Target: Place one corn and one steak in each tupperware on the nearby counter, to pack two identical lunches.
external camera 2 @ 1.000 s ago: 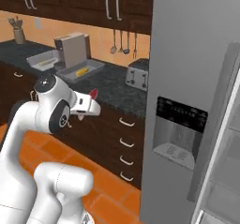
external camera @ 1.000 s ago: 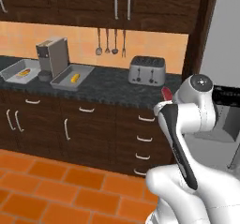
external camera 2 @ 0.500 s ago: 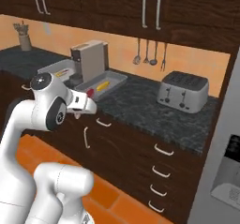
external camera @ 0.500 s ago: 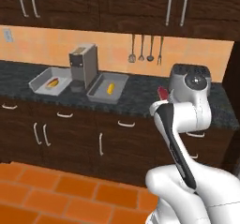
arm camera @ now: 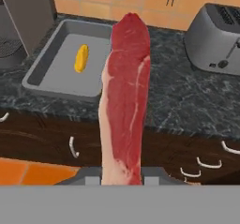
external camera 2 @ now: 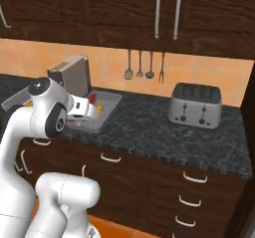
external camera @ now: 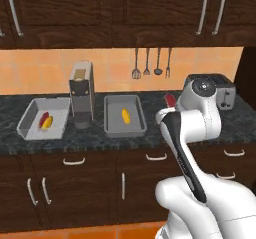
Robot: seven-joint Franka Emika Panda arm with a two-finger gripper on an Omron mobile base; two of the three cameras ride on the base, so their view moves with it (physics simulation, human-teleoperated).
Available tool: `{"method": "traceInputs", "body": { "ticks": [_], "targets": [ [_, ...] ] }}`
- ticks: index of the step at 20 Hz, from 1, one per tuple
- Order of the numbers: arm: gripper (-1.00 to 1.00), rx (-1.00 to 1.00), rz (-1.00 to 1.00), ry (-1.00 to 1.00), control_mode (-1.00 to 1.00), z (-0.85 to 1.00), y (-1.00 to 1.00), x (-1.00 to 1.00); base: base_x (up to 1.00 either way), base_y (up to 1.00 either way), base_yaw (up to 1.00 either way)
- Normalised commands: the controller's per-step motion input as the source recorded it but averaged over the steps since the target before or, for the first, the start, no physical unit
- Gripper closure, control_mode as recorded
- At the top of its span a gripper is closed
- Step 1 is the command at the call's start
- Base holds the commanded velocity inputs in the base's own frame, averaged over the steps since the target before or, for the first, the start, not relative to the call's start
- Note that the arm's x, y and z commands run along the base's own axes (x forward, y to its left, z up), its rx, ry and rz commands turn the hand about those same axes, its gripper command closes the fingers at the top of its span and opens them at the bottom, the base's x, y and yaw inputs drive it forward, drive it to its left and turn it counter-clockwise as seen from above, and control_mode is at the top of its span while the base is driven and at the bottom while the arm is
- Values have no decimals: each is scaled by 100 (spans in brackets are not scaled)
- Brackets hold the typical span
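The gripper (arm camera: 123,174) clamped the steak (arm camera: 124,101) by one end, short of the tupperware (arm camera: 56,63), so it could slip out.

even, soft rendered light, brightest on the orange wall (external camera: 50,70) at 12 o'clock; cabinets dim, textures slightly blurred, no glare.

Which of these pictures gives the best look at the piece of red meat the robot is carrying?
The hand view: the steak runs up the middle, its pale streak plain, clamped in the shut gripper. In the left base view just a red tip peeks past the arm. In the right base view a small red bit shows at the gripper.
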Motion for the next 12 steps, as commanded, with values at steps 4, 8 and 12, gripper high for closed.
{"method": "traceInputs", "body": {
  "ticks": [4, 8, 12],
  "targets": [
    [100, 0, 0, 0, 100, 0, 0, 0, 68, 69, -14],
    [100, 0, 0, 0, 100, 0, 0, 0, 59, 34, -9],
    [100, 0, 0, 0, 100, 0, 0, 0, 61, 0, 0]
  ]
}}
